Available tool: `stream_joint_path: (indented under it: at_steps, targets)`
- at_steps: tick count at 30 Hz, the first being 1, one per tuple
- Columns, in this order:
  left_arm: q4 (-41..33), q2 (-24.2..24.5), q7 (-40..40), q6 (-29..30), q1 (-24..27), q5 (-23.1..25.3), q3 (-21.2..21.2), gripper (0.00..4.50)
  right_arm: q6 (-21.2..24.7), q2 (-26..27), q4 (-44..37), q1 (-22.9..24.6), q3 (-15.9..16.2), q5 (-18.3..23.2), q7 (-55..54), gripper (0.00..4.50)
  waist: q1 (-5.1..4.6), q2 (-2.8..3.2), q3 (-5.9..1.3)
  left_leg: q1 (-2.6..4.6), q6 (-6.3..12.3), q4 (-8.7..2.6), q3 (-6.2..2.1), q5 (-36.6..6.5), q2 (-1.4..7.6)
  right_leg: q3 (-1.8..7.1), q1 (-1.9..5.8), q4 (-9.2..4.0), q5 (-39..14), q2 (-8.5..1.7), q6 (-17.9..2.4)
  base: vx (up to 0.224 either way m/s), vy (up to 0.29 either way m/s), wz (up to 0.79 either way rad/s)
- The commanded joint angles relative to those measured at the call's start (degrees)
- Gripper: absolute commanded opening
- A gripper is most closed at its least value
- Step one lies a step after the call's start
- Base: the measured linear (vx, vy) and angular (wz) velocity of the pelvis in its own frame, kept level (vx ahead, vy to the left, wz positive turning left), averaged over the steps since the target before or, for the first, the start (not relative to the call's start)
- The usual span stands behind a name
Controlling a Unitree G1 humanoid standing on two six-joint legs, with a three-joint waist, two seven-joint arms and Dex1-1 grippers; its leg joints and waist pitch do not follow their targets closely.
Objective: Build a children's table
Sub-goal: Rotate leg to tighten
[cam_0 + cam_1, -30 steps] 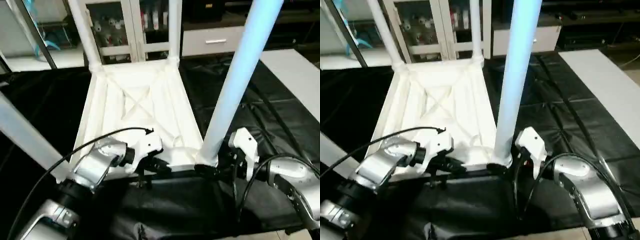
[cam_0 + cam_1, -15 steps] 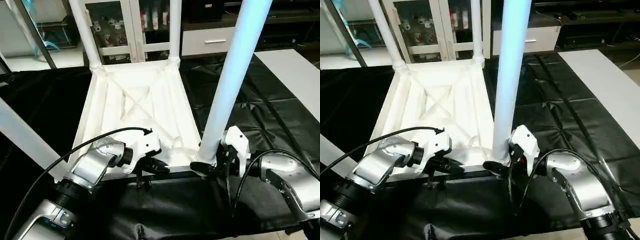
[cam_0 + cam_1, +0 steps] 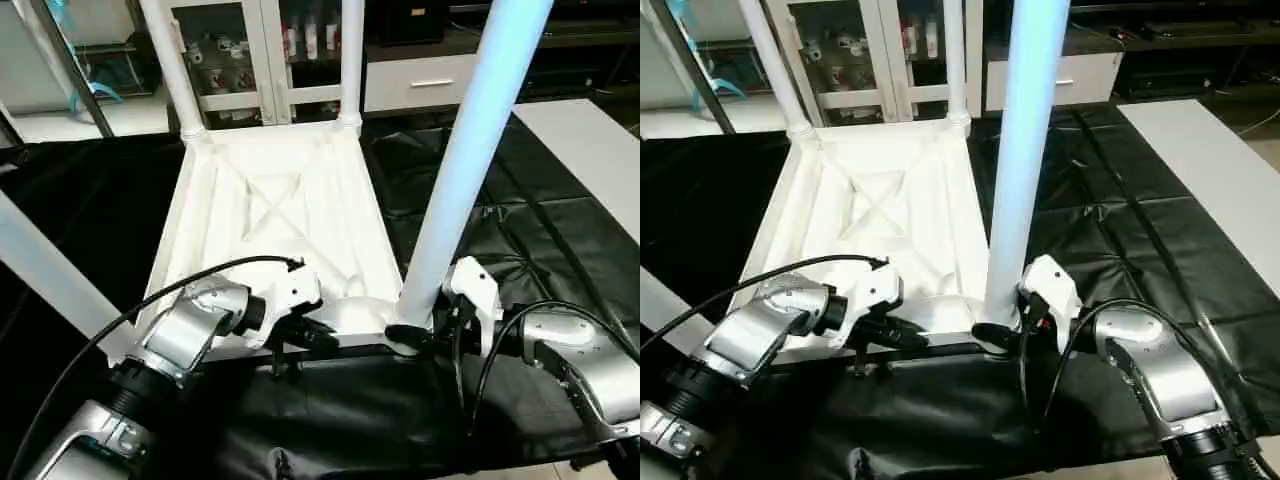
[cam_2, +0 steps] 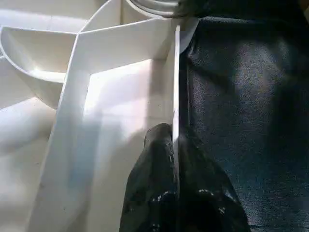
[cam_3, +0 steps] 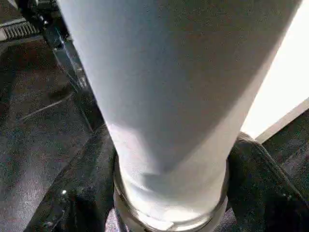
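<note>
The black-covered surface (image 3: 520, 250) carries the whole job, and on it the white tabletop (image 3: 275, 225) lies upside down, ribbed underside up, with its near edge right in front of the robot. Two legs (image 3: 350, 60) stand in the far corner sockets, another leg (image 3: 45, 270) slants away at the near left corner, and the fourth leg (image 3: 470, 160) rises from the near right corner socket (image 3: 405, 335), where the work now is. So the step in hand looks like seating that last leg (the others seem to be in already, though I can't vouch for how firmly). The right gripper (image 3: 1005, 335) has its black jaws set on either side of the foot of that leg, just above the socket's collar; from the wrist camera they flank the tube closely, but whether they are pressing it or merely beside it I cannot tell. The left gripper (image 3: 315, 335) has its jaws pinched narrow on the thin rim (image 4: 176, 87) of the tabletop's near edge, one finger on each face, steadying the piece. The next move, I'd judge, calls for the right jaws to close firmly on the leg and push it straight down into the socket while the left holds the tabletop from sliding; a tilted push could jam the leg or skate the tabletop across the black cover.
</note>
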Motion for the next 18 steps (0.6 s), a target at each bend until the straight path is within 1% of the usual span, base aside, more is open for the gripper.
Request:
stream_joint_path:
  at_steps: [1, 2, 3, 4, 5, 6, 7, 8, 9, 10, 11, 12, 13, 14, 15, 16, 17, 18]
  targets:
    - [0.18, -0.77, -0.11, 0.28, -0.18, -0.35, -1.08, 0.00, -0.80, 3.54, 2.75, -0.37, -1.74, -0.26, -5.85, 2.72, -0.19, -0.79, -3.40, 2.26, 3.43, -5.33, -3.56, -11.20, 7.06, 1.33, 0.92, -3.12, 0.75, -3.93, -15.59, 0.000, 0.000, 0.00]
    - [0.52, -1.01, 0.50, 0.25, -0.26, -0.09, -1.04, 0.00, -1.00, 4.43, 3.53, -0.70, -2.21, -0.58, -7.56, 2.72, -0.33, -0.75, -3.37, 2.23, 3.15, -5.37, -3.54, -11.62, 7.06, 1.41, 0.81, -3.18, 0.29, -3.98, -15.72, 0.000, 0.000, 0.00]
    - [1.39, -1.76, 2.16, 0.20, -0.49, 0.49, -0.86, 0.00, -1.32, 6.45, 5.22, -1.43, -3.17, -1.14, -11.18, 2.72, -0.62, -0.89, -3.18, 2.12, 2.16, -5.54, -3.59, -13.30, 6.91, 1.41, 0.80, -3.35, -1.67, -3.93, -15.63, 0.000, 0.000, 0.00]
    - [2.28, -2.53, 3.76, 0.15, -0.75, 1.03, -0.69, 0.00, -1.65, 8.30, 6.86, -2.18, -4.03, -1.73, -14.57, 2.72, -0.99, -0.67, -3.07, 1.95, 0.91, -5.77, -3.79, -15.19, 6.82, 1.36, 0.88, -3.48, -4.55, -4.00, -15.11, 0.000, 0.000, 0.00]
    - [3.71, -3.90, 6.15, -0.02, -1.30, 1.70, -0.47, 0.00, -2.08, 10.61, 8.57, -3.02, -4.82, -2.07, -18.08, 2.72, -1.50, -0.77, -3.02, 2.02, -0.74, -5.96, -3.91, -17.51, 6.68, 1.26, 0.73, -3.62, -7.54, -3.85, -14.55, 0.000, 0.000, 0.00]
    - [4.52, -4.69, 7.34, -0.12, -1.62, 1.98, -0.35, 0.00, -2.22, 11.80, 9.39, -3.46, -5.14, -2.23, -19.74, 2.72, -1.71, -0.84, -2.90, 2.18, -1.67, -6.15, -3.93, -19.19, 6.71, 1.29, 0.57, -3.85, -9.49, -3.77, -14.10, 0.000, 0.000, 0.00]
    - [6.77, -6.83, 10.69, -0.51, -2.47, 2.70, 0.03, 0.00, -2.82, 14.86, 11.62, -4.66, -5.77, -2.96, -24.24, 2.72, -2.33, -0.82, -2.80, 2.42, -3.12, -6.10, -3.92, -22.10, 6.52, 1.46, 0.05, -4.15, -12.83, -3.86, -13.60, 0.000, 0.000, 0.00]
    - [7.69, -7.67, 12.10, -0.73, -2.81, 3.00, 0.22, 0.00, -3.15, 15.93, 12.51, -5.14, -5.94, -3.36, -25.96, 2.72, -2.49, -0.78, -2.77, 2.47, -3.99, -6.12, -4.10, -23.40, 6.54, 1.43, 0.07, -4.25, -14.38, -3.94, -13.19, 0.000, 0.000, 0.00]
    - [8.38, -8.24, 13.10, -0.92, -3.08, 3.19, 0.36, 0.00, -3.47, 16.64, 13.22, -5.52, -6.06, -3.74, -27.08, 2.72, -2.78, -0.96, -2.77, 2.45, -4.89, -6.21, -4.28, -24.52, 6.51, 1.48, 0.10, -4.51, -15.96, -4.00, -12.21, 0.000, 0.000, 0.00]
    - [10.32, -9.92, 15.99, -1.13, -4.02, 3.80, 0.67, 0.00, -4.26, 18.84, 15.44, -6.95, -6.01, -5.17, -30.85, 2.72, -3.08, -0.94, -2.76, 2.32, -4.99, -6.28, -4.30, -25.05, 6.47, 1.51, -0.07, -4.59, -16.39, -3.92, -11.41, 0.000, 0.000, 0.00]
    - [13.33, -12.32, 20.33, -1.58, -5.55, 4.63, 1.22, 0.00, -5.28, 21.84, 18.76, -9.13, -5.96, -6.92, -35.96, 2.71, -3.36, -0.87, -2.70, 2.60, -5.27, -6.24, -4.23, -26.09, 6.32, 1.58, -0.60, -4.81, -17.25, -3.86, -11.05, 0.000, 0.000, 0.00]
    - [15.11, -13.78, 22.95, -1.54, -6.50, 5.05, 1.64, 0.00, -5.97, 23.62, 20.88, -10.50, -5.94, -7.84, -38.92, 2.71, -3.58, -0.92, -2.69, 2.71, -5.58, -6.14, -4.24, -26.72, 6.19, 1.54, -0.74, -4.95, -18.09, -3.84, -10.94, 0.000, 0.000, 0.00]
    - [16.61, -14.96, 25.33, -1.24, -7.40, 5.49, 2.00, 0.00, -6.44, 24.93, 22.82, -11.81, -5.85, -8.97, -42.05, 2.70, -3.91, -0.99, -2.59, 2.73, -6.28, -6.11, -4.45, -27.93, 6.13, 1.55, -0.84, -5.17, -20.24, -3.97, -10.49, -0.054, 0.008, -0.03]
    - [17.83, -15.87, 26.99, -1.12, -8.06, 5.93, 2.34, 0.00, -6.93, 25.95, 24.40, -12.79, -5.87, -9.91, -44.44, 2.70, -3.94, -1.03, -2.62, 2.78, -6.38, -6.05, -4.53, -28.45, 6.04, 1.50, -0.81, -5.28, -21.23, -3.99, -10.05, -0.054, 0.008, -0.03]
    - [20.23, -17.33, 31.07, -1.29, -9.38, 6.87, 2.96, 0.00, -7.26, 27.57, 27.31, -14.63, -6.04, -10.99, -48.34, 2.70, -3.83, -0.96, -2.56, 2.81, -6.44, -6.18, -4.61, -29.40, 6.07, 1.44, -0.89, -5.46, -22.65, -4.00, -9.15, 0.000, 0.000, 0.00]
    - [21.86, -18.26, 33.81, -1.51, -10.26, 7.54, 3.39, 0.00, -7.44, 28.58, 29.22, -15.82, -6.20, -11.62, -50.82, 2.70, -3.99, -0.79, -2.51, 3.06, -6.91, -6.24, -4.63, -30.56, 6.06, 1.45, -1.37, -5.55, -22.94, -3.83, -8.75, 0.000, 0.000, 0.00]
    - [24.10, -19.53, 38.22, -2.31, -11.58, 8.32, 4.25, 0.00, -8.54, 29.97, 32.01, -17.46, -6.65, -12.11, -53.77, 2.70, -3.92, -0.80, -2.61, 3.29, -7.04, -6.28, -4.57, -31.11, 6.01, 1.38, -1.38, -5.61, -22.71, -3.69, -8.54, 0.000, 0.000, 0.00]
    - [25.93, -20.54, 41.47, -3.14, -12.80, 8.82, 4.87, 0.00, -9.76, 31.32, 34.53, -18.84, -7.33, -12.27, -56.73, 2.70, -3.84, -0.88, -2.63, 3.47, -6.97, -6.33, -4.45, -31.58, 5.98, 1.44, -1.61, -5.71, -21.60, -3.60, -8.37, 0.000, 0.000, 0.00]
